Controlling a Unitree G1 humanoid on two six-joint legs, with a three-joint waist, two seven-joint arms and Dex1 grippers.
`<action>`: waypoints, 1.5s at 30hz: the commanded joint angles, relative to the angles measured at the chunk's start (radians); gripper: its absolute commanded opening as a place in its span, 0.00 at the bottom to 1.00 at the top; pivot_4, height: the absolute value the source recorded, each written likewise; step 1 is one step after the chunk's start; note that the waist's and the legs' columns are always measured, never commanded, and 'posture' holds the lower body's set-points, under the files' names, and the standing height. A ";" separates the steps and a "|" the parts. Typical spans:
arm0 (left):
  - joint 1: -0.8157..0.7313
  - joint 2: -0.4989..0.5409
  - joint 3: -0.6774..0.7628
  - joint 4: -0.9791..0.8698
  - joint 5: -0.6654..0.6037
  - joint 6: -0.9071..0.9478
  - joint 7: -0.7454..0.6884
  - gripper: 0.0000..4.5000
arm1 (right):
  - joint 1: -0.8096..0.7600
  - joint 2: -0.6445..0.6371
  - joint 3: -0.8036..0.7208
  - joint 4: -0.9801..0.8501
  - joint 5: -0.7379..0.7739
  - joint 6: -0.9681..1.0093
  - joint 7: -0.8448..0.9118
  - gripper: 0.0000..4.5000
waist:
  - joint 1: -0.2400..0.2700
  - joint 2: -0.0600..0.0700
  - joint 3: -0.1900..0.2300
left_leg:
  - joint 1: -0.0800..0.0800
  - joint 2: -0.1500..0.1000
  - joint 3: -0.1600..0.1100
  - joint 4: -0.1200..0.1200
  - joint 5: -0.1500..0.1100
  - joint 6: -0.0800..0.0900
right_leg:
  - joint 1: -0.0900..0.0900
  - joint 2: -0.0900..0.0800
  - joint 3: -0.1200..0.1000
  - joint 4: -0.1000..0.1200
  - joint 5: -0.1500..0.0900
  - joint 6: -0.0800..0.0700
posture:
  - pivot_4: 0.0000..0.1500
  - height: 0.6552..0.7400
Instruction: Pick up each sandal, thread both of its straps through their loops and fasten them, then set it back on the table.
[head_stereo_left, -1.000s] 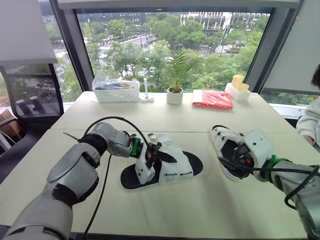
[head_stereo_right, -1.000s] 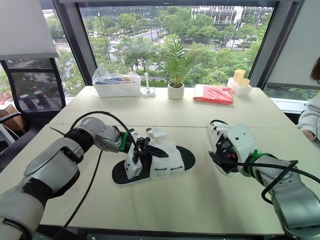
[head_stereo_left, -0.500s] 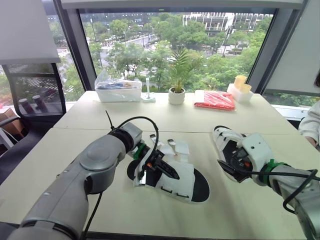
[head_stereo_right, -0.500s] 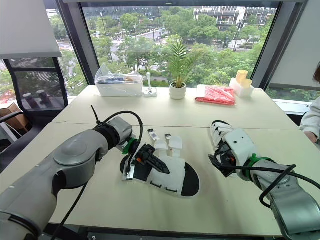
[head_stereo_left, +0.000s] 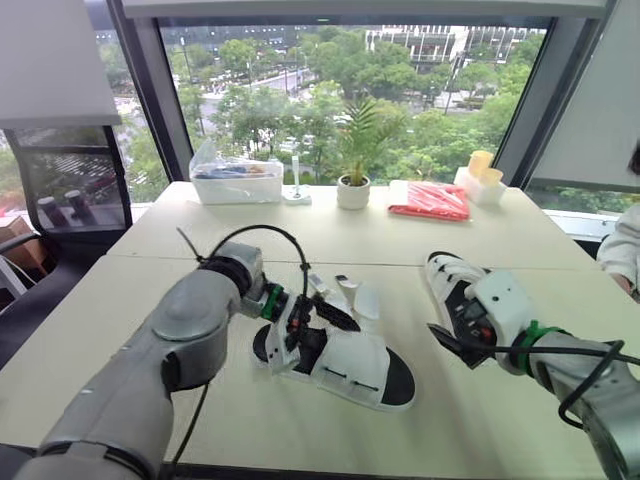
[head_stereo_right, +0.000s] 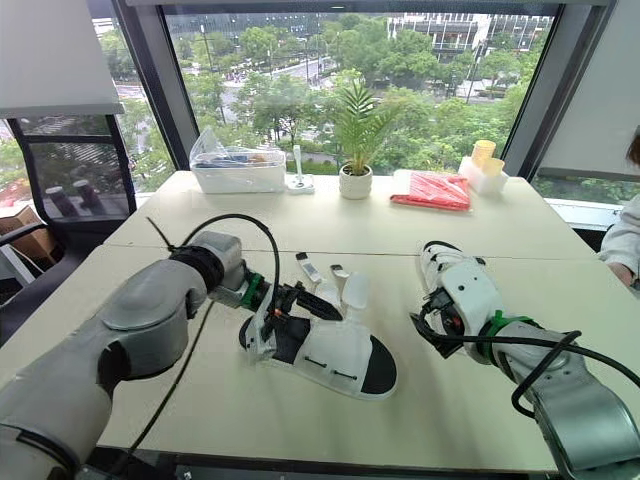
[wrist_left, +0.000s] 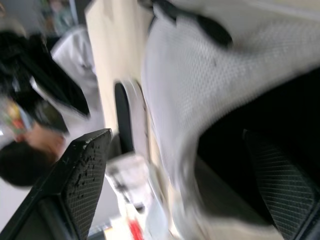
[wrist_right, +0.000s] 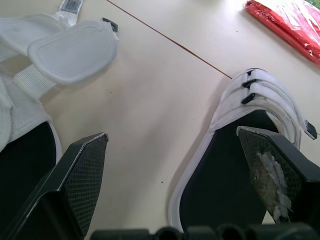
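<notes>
White mesh sandal with a black footbed (head_stereo_left: 355, 362) lies on the pale tabletop (head_stereo_left: 470, 430) in front of the robot. Its left end sits between the spread fingers of the left gripper (head_stereo_left: 312, 325). Its two straps (head_stereo_left: 348, 295) lie loose, splayed toward the window. Further right, the right gripper (wrist_right: 172, 136), fingers also wide apart, is at the near end of a second matching sandal (wrist_right: 250, 115), whose straps cross its far end.

Well beyond the left pincer (head_stereo_left: 318, 322), at the worktop's (head_stereo_left: 300, 238) far edge, sits a clear tub (head_stereo_left: 232, 182). A potted plant (head_stereo_left: 350, 186) stands beside it. Well beyond the right pincer (head_stereo_left: 447, 338) lie a red packet (head_stereo_left: 428, 199) and yellow-topped boxes (head_stereo_left: 477, 176). A black chair (head_stereo_left: 62, 198) stands off to the left pincer's outer side.
</notes>
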 joint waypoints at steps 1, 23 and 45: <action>0.029 0.080 0.116 0.042 -0.133 -0.053 -0.236 0.99 | -0.022 0.003 0.011 -0.014 0.011 -0.025 -0.009 1.00 | 0.001 0.000 0.000 | 0.000 0.000 0.000 0.000 0.000 0.000 | 0.000 0.000 0.000 0.000 0.000 0.000 | 1.00 0.97; 0.300 0.044 1.528 -0.140 -1.651 1.254 -2.162 0.93 | -0.143 0.019 0.172 0.190 0.018 -0.183 0.015 1.00 | -0.034 0.001 -0.001 | 0.002 0.001 -0.003 0.003 0.000 0.001 | 0.000 0.000 -0.002 0.012 0.000 0.000 | 1.00 0.97; 0.777 0.124 1.449 -1.043 -1.825 1.917 -2.222 0.00 | -0.615 0.230 0.070 1.009 0.301 -0.015 0.241 1.00 | -0.047 0.002 -0.001 | 0.001 0.002 -0.006 0.005 0.001 -0.001 | -0.002 -0.001 0.000 0.012 0.000 -0.001 | 1.00 0.97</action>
